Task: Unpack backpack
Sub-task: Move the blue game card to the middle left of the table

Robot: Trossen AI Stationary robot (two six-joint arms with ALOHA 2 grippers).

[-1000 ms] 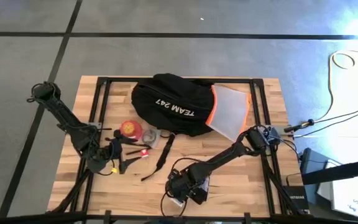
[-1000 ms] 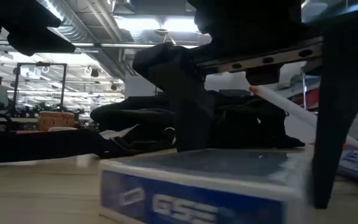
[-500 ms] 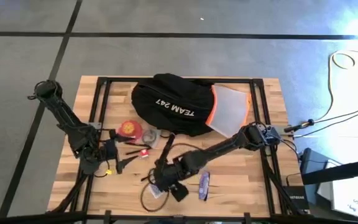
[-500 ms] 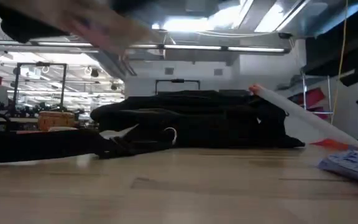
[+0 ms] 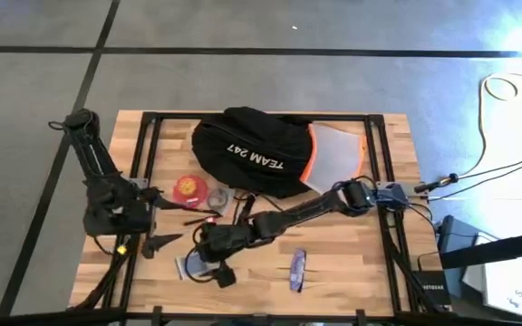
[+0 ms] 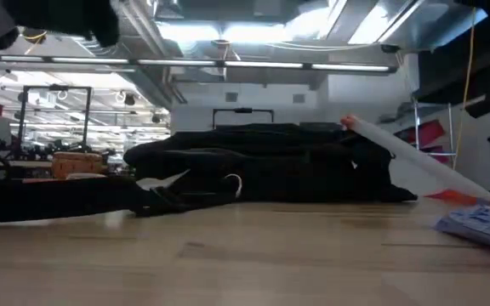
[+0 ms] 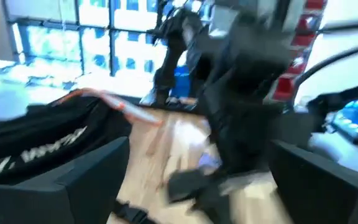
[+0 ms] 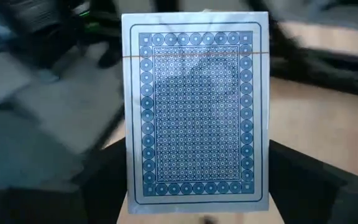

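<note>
The black backpack [image 5: 252, 161], lettered "TEAM 247", lies at the far middle of the table with a white and orange flap [image 5: 333, 163] spilling out on its right side. It also shows in the low view [image 6: 262, 161]. My right gripper [image 5: 202, 259] reaches across to the near left and is shut on a blue-patterned card box [image 8: 197, 106]. In the high view the card box [image 5: 188, 265] shows as a small pale shape. My left gripper [image 5: 157, 219] stands open just left of it, holding nothing. My right gripper pinches the card box between its two fingers at the box's wrist-side end [image 8: 135, 190], one finger on each long edge. The rest of the box sticks out beyond the fingertips, its patterned face toward the wrist camera. The contact spots themselves are hidden by the box.
A red round item [image 5: 188, 187], a clear wrapper [image 5: 217, 196], a red pen [image 5: 202, 220] and a black strap [image 5: 240, 222] lie in front of the backpack. A small blue packet [image 5: 297, 269] lies near the front edge, right of the right gripper.
My right gripper has lifted the card box from the table's near middle and carried it toward the left edge, leaving the blue packet behind. My left gripper has drawn back a little toward the left edge.
</note>
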